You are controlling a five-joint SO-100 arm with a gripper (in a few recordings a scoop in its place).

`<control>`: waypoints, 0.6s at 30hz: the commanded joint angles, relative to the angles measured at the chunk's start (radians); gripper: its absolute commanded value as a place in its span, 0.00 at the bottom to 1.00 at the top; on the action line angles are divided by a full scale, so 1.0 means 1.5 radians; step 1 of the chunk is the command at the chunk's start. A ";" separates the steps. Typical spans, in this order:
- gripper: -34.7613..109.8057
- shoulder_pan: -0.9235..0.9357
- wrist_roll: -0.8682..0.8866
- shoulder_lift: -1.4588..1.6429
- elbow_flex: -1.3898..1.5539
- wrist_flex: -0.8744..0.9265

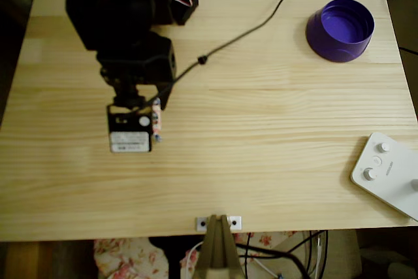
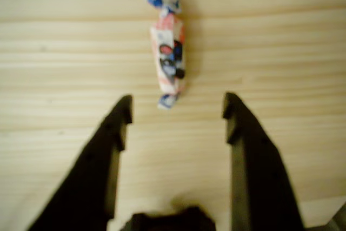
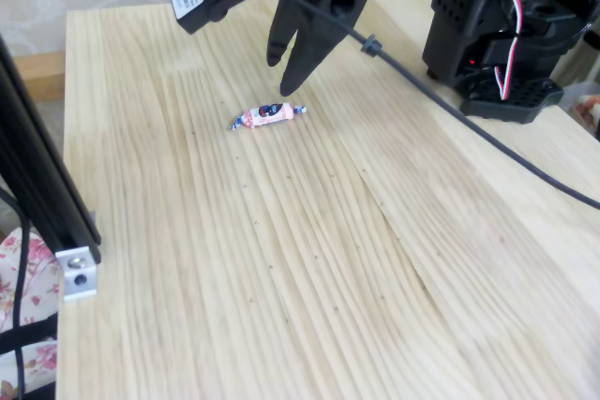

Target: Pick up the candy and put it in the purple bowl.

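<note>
Black gripper (image 2: 177, 106) fingers were spread wide with nothing between them, just short of the candy (image 2: 168, 52), which lay flat on the wood table (image 3: 309, 259). The candy sat a bit off-centre, so a finger might bump it away. The bowl (image 1: 340, 29) stood far off.

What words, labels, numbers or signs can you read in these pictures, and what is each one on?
Nothing can be read for certain.
White label on the camera: print too small and blurred.
White device with knobs: a faint grey word, too small to read.
Candy wrapper: red and blue marks, blurred, no letters made out.
Purple bowl: no text seen.
</note>
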 commanded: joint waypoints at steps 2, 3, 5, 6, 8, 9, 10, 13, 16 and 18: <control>0.41 0.004 -0.007 -0.021 -0.047 -0.051; 0.42 0.006 -0.008 -0.033 -0.047 -0.059; 0.42 0.010 -0.011 -0.052 -0.047 -0.073; 0.43 0.012 -0.011 -0.060 -0.047 -0.077; 0.43 0.015 -0.013 -0.075 -0.050 -0.074; 0.43 0.016 -0.012 -0.081 -0.053 -0.072; 0.43 0.018 -0.011 -0.086 -0.055 -0.071; 0.43 0.019 -0.004 -0.099 -0.056 -0.065; 0.43 0.020 0.005 -0.111 -0.058 -0.062; 0.43 0.022 0.009 -0.119 -0.063 -0.065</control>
